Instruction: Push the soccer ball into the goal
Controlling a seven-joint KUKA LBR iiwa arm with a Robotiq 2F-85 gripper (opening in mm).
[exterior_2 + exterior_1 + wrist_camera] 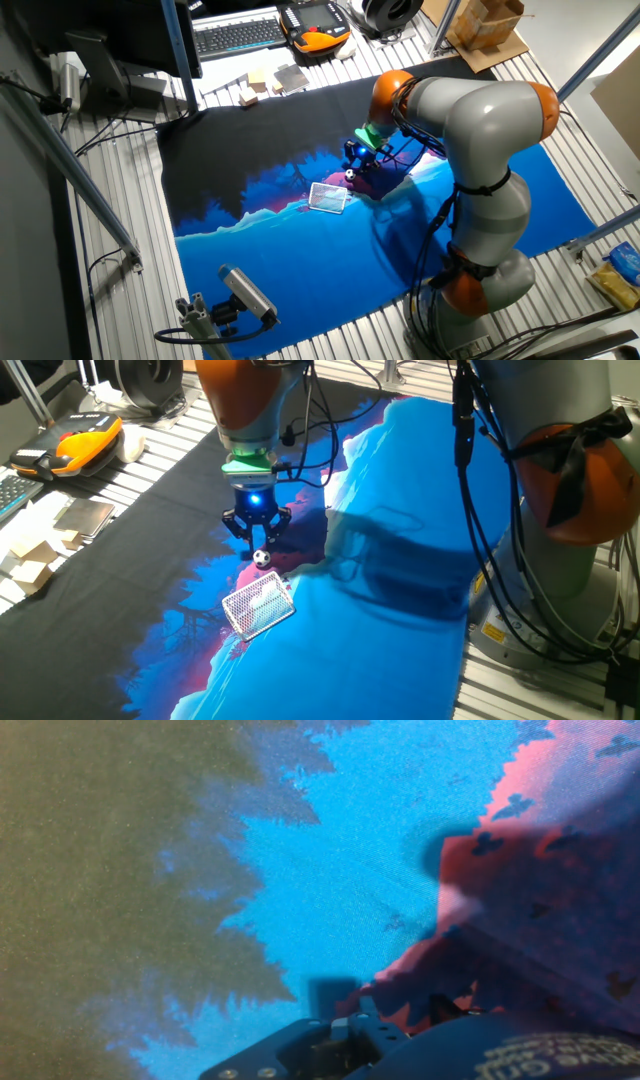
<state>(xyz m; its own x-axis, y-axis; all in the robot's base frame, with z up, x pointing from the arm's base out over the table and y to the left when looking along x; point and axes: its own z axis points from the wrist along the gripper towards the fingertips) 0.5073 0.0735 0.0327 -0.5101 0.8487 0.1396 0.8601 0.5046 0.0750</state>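
White-and-black, the tiny soccer ball (261, 558) is sitting just beside our black two-finger gripper (256, 537), fingers standing apart, near the white mesh-netted goal (258, 604).

One fixed view looks down from close range across the cloth (420, 560), facing the gripper (256, 535) head-on. The other fixed view sits high and far back about a quarter turn round, taking in the whole arm (480, 160). Both share the cloth around the jaws. The hand view looks closely at cloth beneath the jaws.
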